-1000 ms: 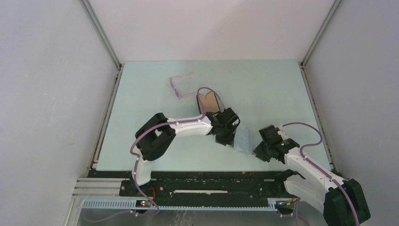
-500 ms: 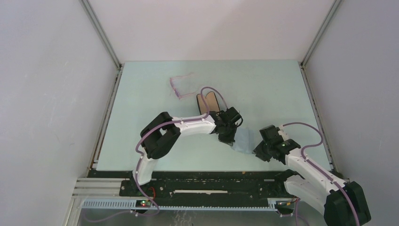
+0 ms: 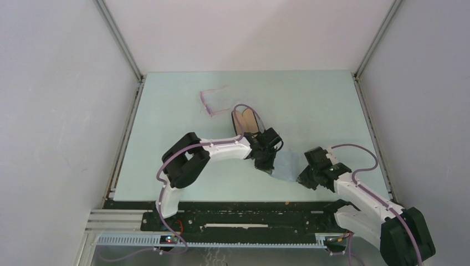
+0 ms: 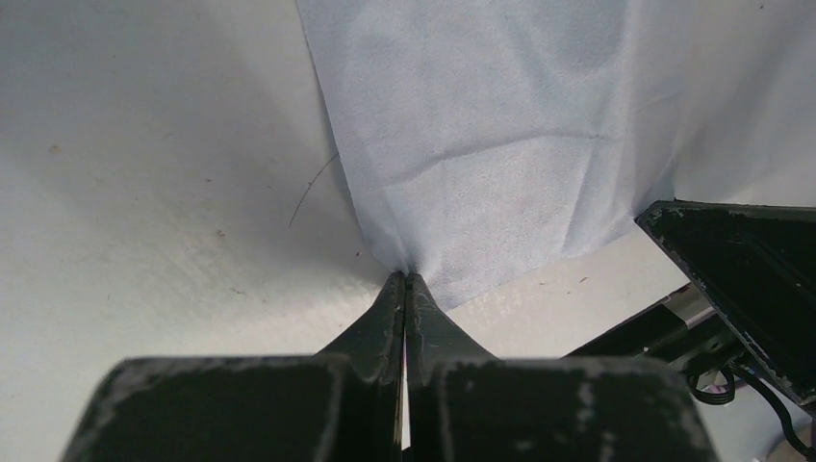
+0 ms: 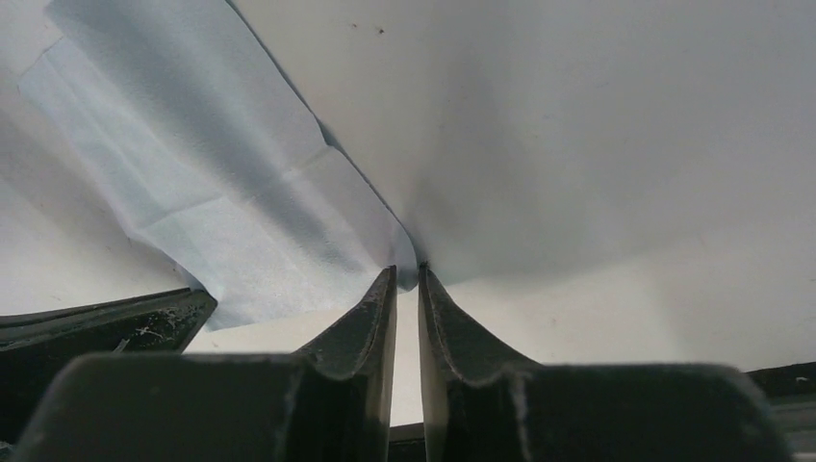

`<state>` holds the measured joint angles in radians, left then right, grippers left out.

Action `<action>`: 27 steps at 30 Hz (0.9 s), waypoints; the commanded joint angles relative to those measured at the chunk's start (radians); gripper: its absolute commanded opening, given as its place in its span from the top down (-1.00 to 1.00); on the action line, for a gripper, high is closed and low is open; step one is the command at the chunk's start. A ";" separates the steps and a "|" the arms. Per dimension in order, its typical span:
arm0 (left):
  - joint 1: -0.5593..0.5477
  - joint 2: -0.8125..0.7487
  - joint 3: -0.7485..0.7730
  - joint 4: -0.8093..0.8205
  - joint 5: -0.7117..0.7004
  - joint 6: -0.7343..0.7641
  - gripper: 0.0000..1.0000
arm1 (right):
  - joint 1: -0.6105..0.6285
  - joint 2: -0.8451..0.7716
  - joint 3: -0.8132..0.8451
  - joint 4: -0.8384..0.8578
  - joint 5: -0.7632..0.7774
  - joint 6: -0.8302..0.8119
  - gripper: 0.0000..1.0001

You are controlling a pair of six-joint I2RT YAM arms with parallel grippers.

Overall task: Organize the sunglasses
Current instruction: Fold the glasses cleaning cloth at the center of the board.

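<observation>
The sunglasses [image 3: 213,101] lie unfolded on the far left part of the table [image 3: 166,166], well apart from both arms, with nothing touching them. Just beside them, toward the near right, stands the black case [image 3: 248,121], open so that its tan lining shows. Nearer to us and further right lies the small blue-grey cloth [image 3: 286,166], between the two grippers.

The table is a pale, faintly green sheet with a few small specks on it. Plain white walls [image 3: 55,111] close it in on the left, the right and the back, with metal posts in the far corners. A black rail runs along the near edge, where the arm bases sit.

The left arm folds its elbow low on the left, and its forearm runs to the right across the table, past the near end of the case. The left gripper [image 4: 406,279] points down at the cloth's left corner, jaws pressed flat together with that corner pinched between the tips. The cloth rises in a small peak there.

The right arm reaches from the near right corner up and to the left, low over the table. The right gripper [image 5: 407,274] has its jaws a thin slit apart. The cloth's right corner reaches just to the tips, and we cannot tell whether they grip it.
</observation>
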<state>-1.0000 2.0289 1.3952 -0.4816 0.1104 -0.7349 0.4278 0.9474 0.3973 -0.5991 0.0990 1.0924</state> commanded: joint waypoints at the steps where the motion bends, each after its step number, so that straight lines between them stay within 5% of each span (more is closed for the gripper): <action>1: -0.003 -0.065 -0.032 -0.008 0.003 -0.012 1.00 | 0.006 0.007 -0.022 0.033 0.004 0.019 0.63; 7: -0.005 -0.090 -0.048 -0.028 0.008 -0.008 1.00 | 0.009 -0.006 -0.031 0.030 0.005 0.028 1.00; 20: 0.004 -0.107 -0.024 -0.057 0.063 0.006 1.00 | 0.089 -0.124 -0.035 -0.024 0.045 0.107 1.00; 27: 0.063 -0.080 0.138 -0.152 0.043 0.079 1.00 | -0.002 -0.128 0.090 -0.012 0.089 0.016 1.00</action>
<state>-0.9802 1.9739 1.3857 -0.5758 0.1638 -0.7158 0.4786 0.7902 0.3855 -0.6189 0.1349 1.1511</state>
